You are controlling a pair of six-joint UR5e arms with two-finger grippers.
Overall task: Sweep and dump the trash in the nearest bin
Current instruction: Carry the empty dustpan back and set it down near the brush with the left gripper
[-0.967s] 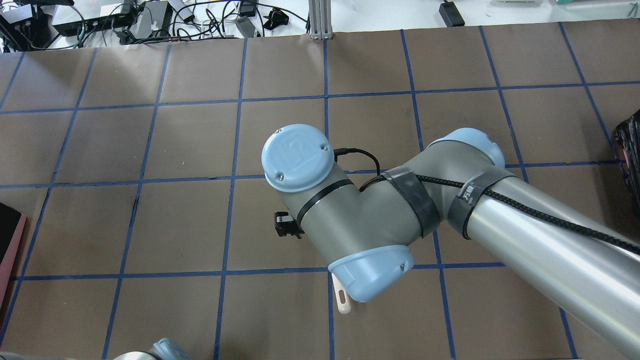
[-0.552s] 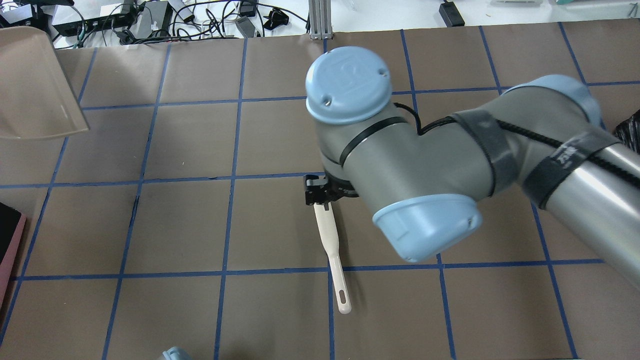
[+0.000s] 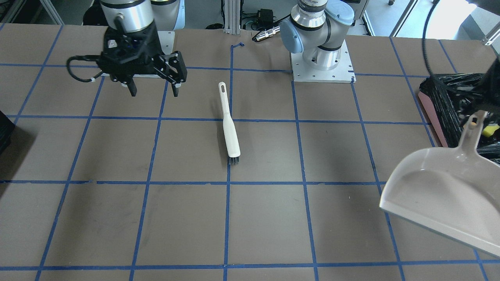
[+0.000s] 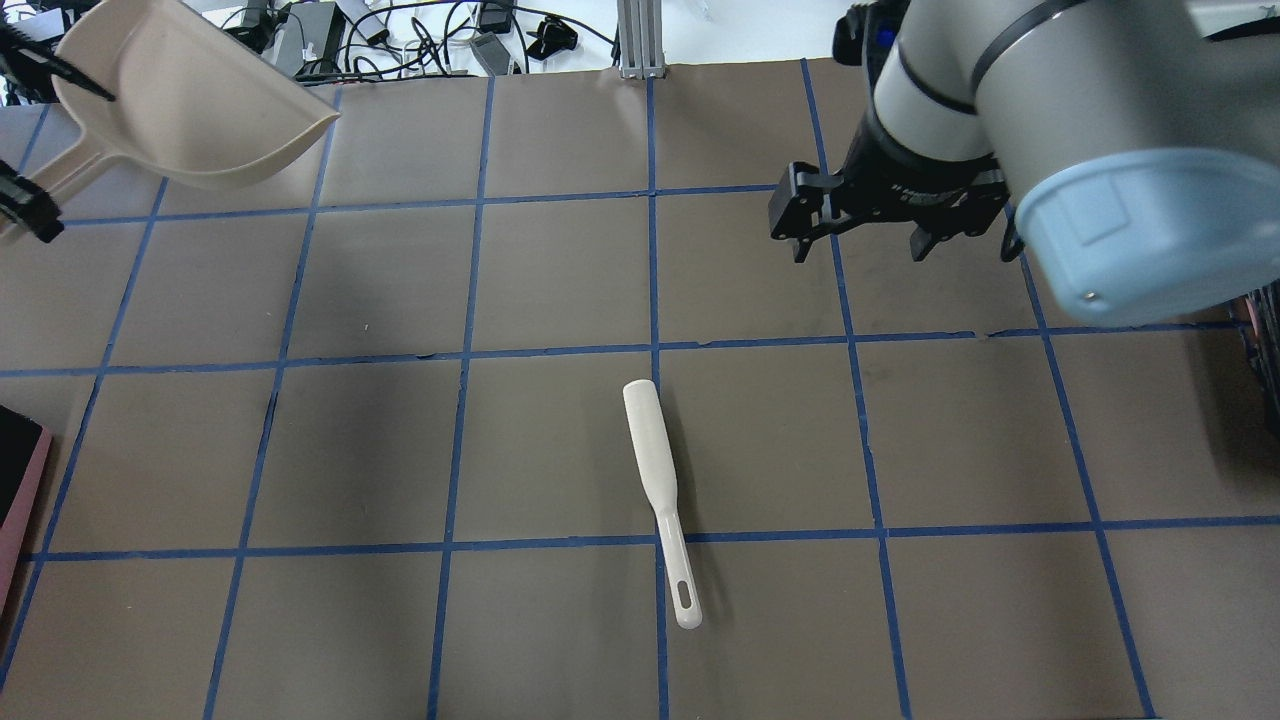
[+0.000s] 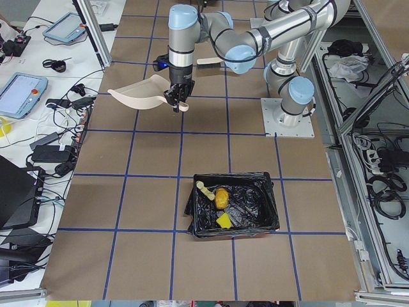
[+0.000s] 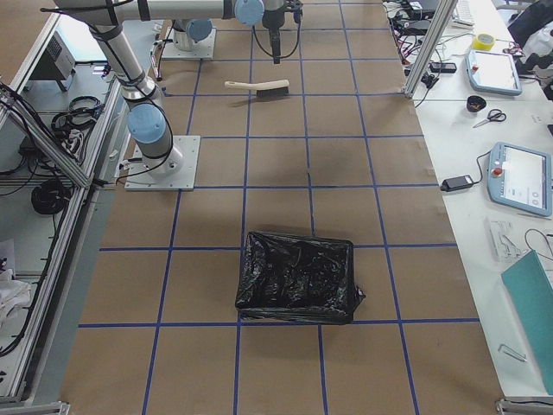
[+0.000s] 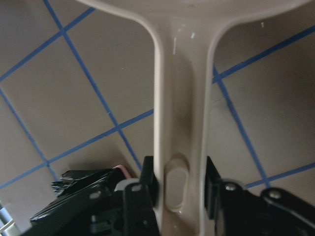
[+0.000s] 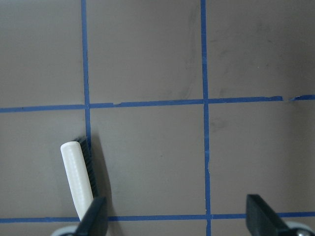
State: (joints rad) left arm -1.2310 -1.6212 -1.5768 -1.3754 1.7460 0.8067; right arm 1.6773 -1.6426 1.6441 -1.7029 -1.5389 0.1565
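So L gripper (image 7: 179, 189) clamps pan (image 3: 441, 199) handle; bin (image 3: 445, 97) lies robot-side of it, left edge; R gripper (image 3: 154, 93) wide

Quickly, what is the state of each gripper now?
Left gripper: closed on the dustpan handle.
Right gripper: open, holding nothing.

We noted: dustpan (image 3: 441, 203), smooth semi-gloss beige plastic; brush (image 4: 652, 460), matt off-white plastic w/ black bristles; bin (image 5: 252, 201), lined w/ crinkled glossy black plastic; table cover (image 4: 300, 450), matt brown, paper-like, w/ blue tape.
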